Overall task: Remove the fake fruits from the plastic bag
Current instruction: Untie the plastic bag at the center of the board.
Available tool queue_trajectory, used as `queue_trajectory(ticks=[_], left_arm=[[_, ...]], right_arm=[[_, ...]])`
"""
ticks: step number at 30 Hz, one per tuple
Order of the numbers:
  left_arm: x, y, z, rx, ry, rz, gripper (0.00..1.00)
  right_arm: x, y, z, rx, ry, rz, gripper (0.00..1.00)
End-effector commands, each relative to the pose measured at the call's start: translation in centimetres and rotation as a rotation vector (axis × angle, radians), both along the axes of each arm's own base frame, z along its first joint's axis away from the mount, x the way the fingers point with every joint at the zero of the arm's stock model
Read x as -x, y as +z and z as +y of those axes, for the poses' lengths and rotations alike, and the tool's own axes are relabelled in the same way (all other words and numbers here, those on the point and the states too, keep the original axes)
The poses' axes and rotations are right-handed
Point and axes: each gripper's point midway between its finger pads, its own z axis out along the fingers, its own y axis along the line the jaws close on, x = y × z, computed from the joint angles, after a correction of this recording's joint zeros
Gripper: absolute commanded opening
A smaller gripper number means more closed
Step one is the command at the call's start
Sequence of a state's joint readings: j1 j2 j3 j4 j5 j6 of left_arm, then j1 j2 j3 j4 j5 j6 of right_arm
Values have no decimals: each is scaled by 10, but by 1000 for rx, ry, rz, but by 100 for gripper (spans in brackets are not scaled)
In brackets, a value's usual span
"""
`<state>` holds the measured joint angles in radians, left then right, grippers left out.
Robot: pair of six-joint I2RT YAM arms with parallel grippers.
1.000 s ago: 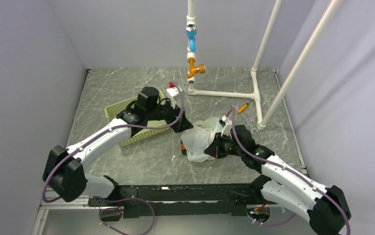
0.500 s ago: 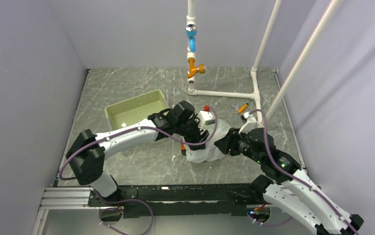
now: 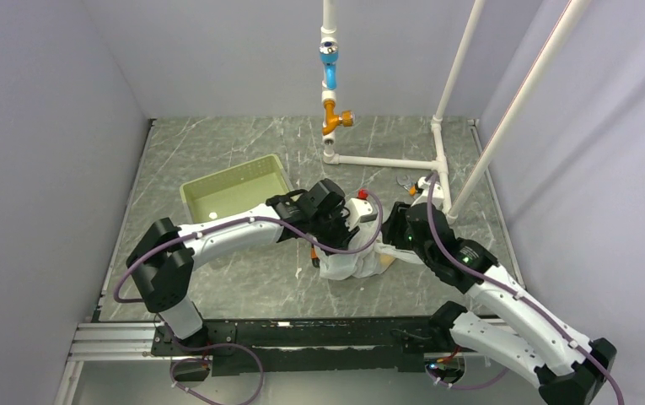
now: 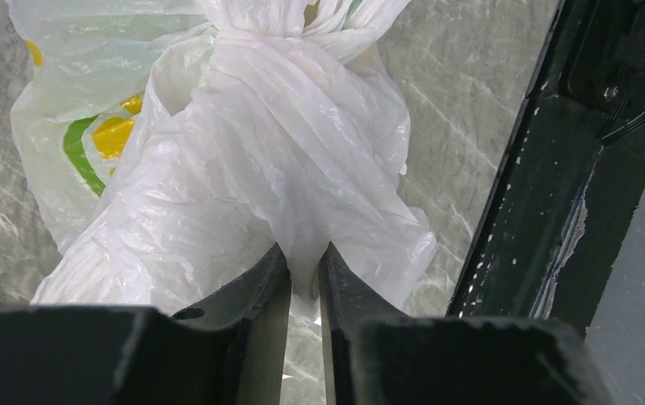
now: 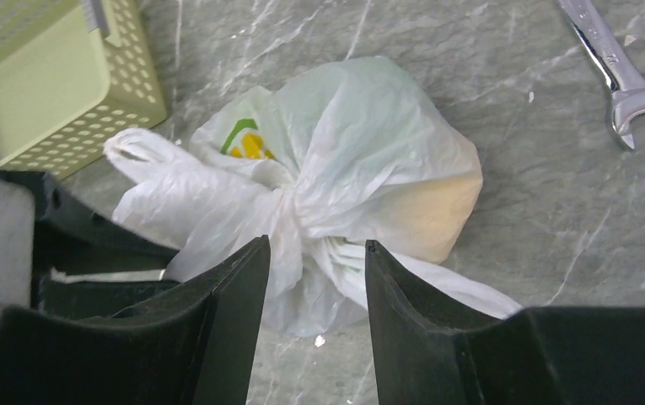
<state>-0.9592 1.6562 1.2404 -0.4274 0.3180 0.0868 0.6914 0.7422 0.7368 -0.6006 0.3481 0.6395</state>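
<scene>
The plastic bag [image 3: 348, 263] lies knotted on the marble table, white and crinkly with a green and yellow print [image 4: 108, 139]. My left gripper [image 4: 303, 253] is shut on a fold of the bag [image 4: 302, 143] just below the knot. In the top view the left gripper [image 3: 351, 240] reaches in from the left. My right gripper [image 5: 317, 245] is open above the bag [image 5: 361, 160], its fingers either side of the knot and holding nothing. The fake fruits are hidden inside the bag; only a yellowish tint [image 5: 441, 211] shows through its right side.
A pale green lattice basket [image 3: 234, 190] stands left of the bag, its corner [image 5: 40, 84] also in the right wrist view. A wrench [image 5: 626, 80] lies to the right. A white pipe frame [image 3: 386, 160] rises at the back. An orange brush [image 3: 314, 253] lies beside the bag.
My left arm came down to the bag and its jaws closed on a fold. My right gripper opened and drew back from the bag.
</scene>
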Motion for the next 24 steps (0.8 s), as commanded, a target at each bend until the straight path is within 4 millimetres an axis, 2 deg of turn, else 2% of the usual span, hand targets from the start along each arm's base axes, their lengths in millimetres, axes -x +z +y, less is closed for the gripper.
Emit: queue_trajectory(ticks=[1, 3, 8, 11, 13, 14, 19, 20, 23, 24], left_arm=[[-2, 16, -8, 28, -26, -35, 22], [0, 16, -8, 31, -38, -31, 17], [3, 16, -10, 41, -54, -20, 13], [4, 15, -11, 42, -58, -14, 11], [4, 14, -11, 37, -57, -11, 1], [3, 13, -11, 34, -56, -10, 0], [2, 14, -10, 31, -56, -19, 0], [2, 14, -9, 28, -54, -23, 0], [-1, 18, -7, 26, -44, -44, 0], [-2, 19, -6, 25, -41, -50, 0]], right_arm=[[-19, 17, 4, -22, -30, -57, 49], [-22, 8, 7, -34, -19, -40, 52], [-33, -12, 11, -79, 13, 7, 57], [-36, -30, 24, -138, 83, 72, 59], [-36, -43, 30, -152, 109, 129, 59], [-36, -48, 32, -153, 118, 147, 59], [-40, -51, 27, -148, 86, 135, 56], [-40, -50, 24, -146, 76, 123, 53], [-41, -48, 19, -149, 54, 97, 35], [-42, -49, 16, -144, 40, 93, 26]])
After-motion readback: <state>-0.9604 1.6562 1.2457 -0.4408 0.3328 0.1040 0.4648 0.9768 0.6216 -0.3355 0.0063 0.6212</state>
